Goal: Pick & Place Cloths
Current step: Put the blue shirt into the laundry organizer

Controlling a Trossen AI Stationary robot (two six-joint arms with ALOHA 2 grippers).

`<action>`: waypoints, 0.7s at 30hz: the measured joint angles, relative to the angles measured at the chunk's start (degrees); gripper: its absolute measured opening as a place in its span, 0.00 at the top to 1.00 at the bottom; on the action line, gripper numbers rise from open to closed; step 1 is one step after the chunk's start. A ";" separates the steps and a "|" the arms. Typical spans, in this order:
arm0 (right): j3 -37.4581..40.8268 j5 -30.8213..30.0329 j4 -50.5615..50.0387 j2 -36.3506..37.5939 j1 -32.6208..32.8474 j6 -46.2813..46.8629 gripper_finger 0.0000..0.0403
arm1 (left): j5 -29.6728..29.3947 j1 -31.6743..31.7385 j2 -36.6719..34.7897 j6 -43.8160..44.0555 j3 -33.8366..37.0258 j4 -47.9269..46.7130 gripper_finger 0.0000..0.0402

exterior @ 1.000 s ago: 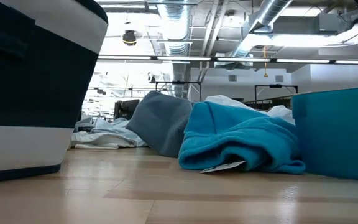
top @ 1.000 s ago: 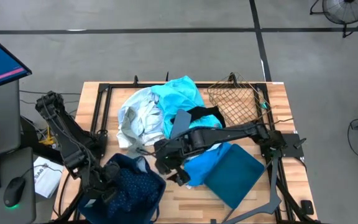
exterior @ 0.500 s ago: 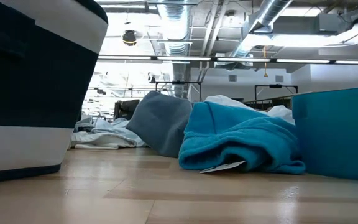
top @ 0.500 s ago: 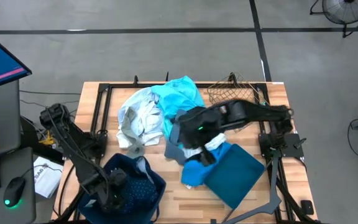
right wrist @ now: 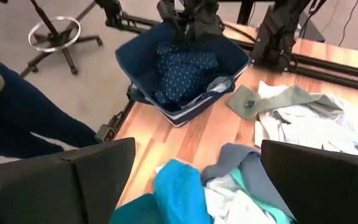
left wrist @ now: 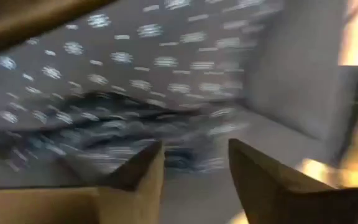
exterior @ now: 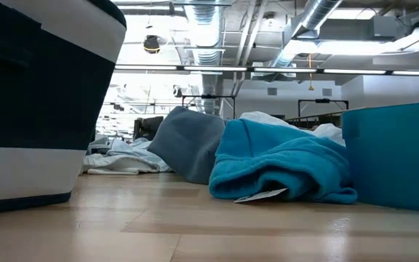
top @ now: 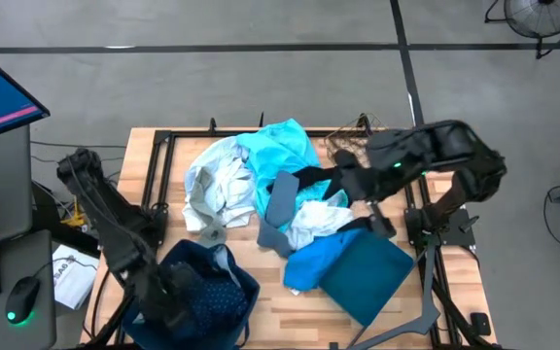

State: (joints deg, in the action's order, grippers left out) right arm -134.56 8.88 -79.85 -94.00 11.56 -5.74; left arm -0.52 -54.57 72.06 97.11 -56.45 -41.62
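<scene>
The cloths lie heaped mid-table: a turquoise one [top: 282, 146], a white and pale one [top: 217, 180], a grey one [top: 278, 209], a white one [top: 319, 219] and a bright blue one [top: 317, 261]. A navy dotted cloth [left wrist: 135, 68] lies inside the dark navy bin [top: 236, 306] at the near left. My left gripper [top: 178, 292] hangs open over that cloth, seen in the left wrist view [left wrist: 194, 158], with nothing between its fingers. My right gripper [top: 379, 222] is raised high over the table's right side, open and empty [right wrist: 197, 158].
A teal bin [top: 369, 274] lies at the near right, against the bright blue cloth. A brown wire-mesh basket [top: 363, 156] stands at the far right under my right arm. A black strap [top: 314, 177] crosses the pile. Bare wood shows between the two bins.
My right gripper has risen from the near middle of the table, beside the navy bin, and swung toward the right edge, uncovering the white and bright blue cloths. The cloths have stayed where they were.
</scene>
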 joint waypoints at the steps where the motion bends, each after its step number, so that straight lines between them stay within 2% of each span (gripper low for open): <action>1: 0.00 0.00 -0.06 0.63 0.08 0.34 0.16 | -0.09 0.00 -1.79 1.08 0.00 0.36 0.54; 3: 0.00 -0.07 -0.05 1.47 0.39 0.97 0.16 | -1.51 -0.01 -5.41 2.02 0.00 1.24 0.50; 5: 0.00 -0.20 -0.10 2.11 0.41 1.31 0.16 | -6.98 -0.01 -8.63 0.70 -0.02 1.47 0.49; 10: 0.00 -0.23 -2.15 2.40 0.45 2.82 0.16 | -35.85 2.78 -12.46 -10.32 -0.07 1.19 0.50; 13: 0.00 -0.22 -3.95 1.91 0.45 2.82 0.16 | -44.61 7.05 -11.49 -22.05 -0.07 1.04 0.52; 15: 0.04 -0.22 -4.82 1.72 0.43 2.82 0.16 | -47.16 10.64 -9.54 -30.54 -0.07 1.00 0.53; 17: -0.09 -0.21 -4.86 1.10 0.40 2.75 0.16 | -47.29 14.41 -7.38 -38.48 -0.07 1.04 0.54; 21: 0.04 -0.20 -5.62 0.26 0.40 2.80 0.16 | -40.95 21.64 -2.74 -49.25 -0.07 0.91 0.54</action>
State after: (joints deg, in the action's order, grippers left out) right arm -134.52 8.69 -85.47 -93.74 11.96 -2.94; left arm -41.47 -32.93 69.32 47.86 -56.51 -40.71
